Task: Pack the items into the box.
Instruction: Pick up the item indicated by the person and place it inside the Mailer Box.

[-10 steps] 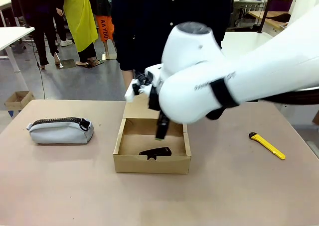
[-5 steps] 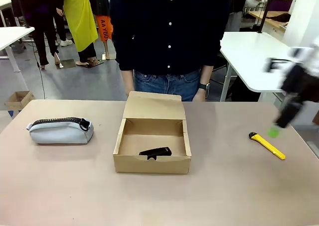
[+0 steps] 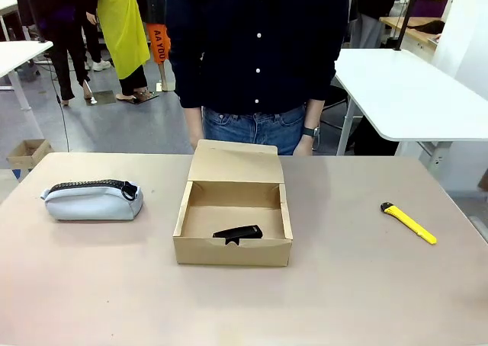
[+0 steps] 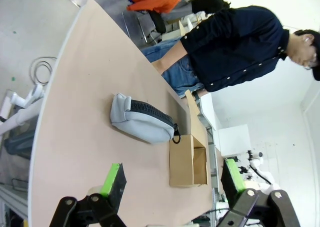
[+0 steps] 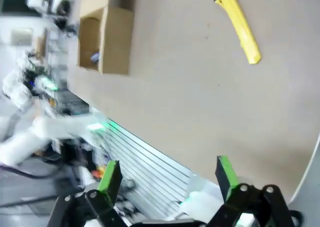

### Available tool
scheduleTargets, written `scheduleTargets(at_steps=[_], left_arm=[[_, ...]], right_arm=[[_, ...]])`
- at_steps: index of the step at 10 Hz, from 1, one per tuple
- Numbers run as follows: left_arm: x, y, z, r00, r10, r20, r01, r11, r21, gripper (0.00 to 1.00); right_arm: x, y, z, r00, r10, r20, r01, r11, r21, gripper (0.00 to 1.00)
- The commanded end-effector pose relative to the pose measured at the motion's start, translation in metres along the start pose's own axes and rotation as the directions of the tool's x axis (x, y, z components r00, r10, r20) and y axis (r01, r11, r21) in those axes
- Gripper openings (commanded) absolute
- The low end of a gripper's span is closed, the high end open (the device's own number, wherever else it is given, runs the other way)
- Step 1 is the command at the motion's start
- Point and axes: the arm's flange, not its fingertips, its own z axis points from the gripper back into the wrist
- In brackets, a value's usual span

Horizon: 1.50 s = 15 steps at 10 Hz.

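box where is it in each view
front view: box at centre of the table, lid flap toward the person
left wrist view: box lower middle, below-right of the pouch
right wrist view: box upper left, utility knife upper right
shared landmark: the tan table

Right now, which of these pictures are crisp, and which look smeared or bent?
Front view: crisp, evenly lit, only soft shadows under the box and pouch. Left wrist view: sharp but wide-angle, the table edge bowing and the scene tipped sideways. Right wrist view: motion-smeared, worst at its left; the knife is legible.
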Motion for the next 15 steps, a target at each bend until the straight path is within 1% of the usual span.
scheduleTargets(at_steps=[1,15], left_arm=[[-0.0016,-0.0006,-0.0012,1.000,-0.017,0.015,0.017,1.000,-0.020,1.00],[-0.0016,-0.0006,-0.0012,1.000,-0.017,0.015,0.017,1.000,-0.020,1.00]], right_arm=[[0.0120,0.0240,-0.0065,0.991,0.111,-0.076,-0.118,0.988,-0.101,1.00],[0.0120,0.0240,-0.0065,0.991,0.111,-0.076,-0.118,0.988,-0.101,1.00]])
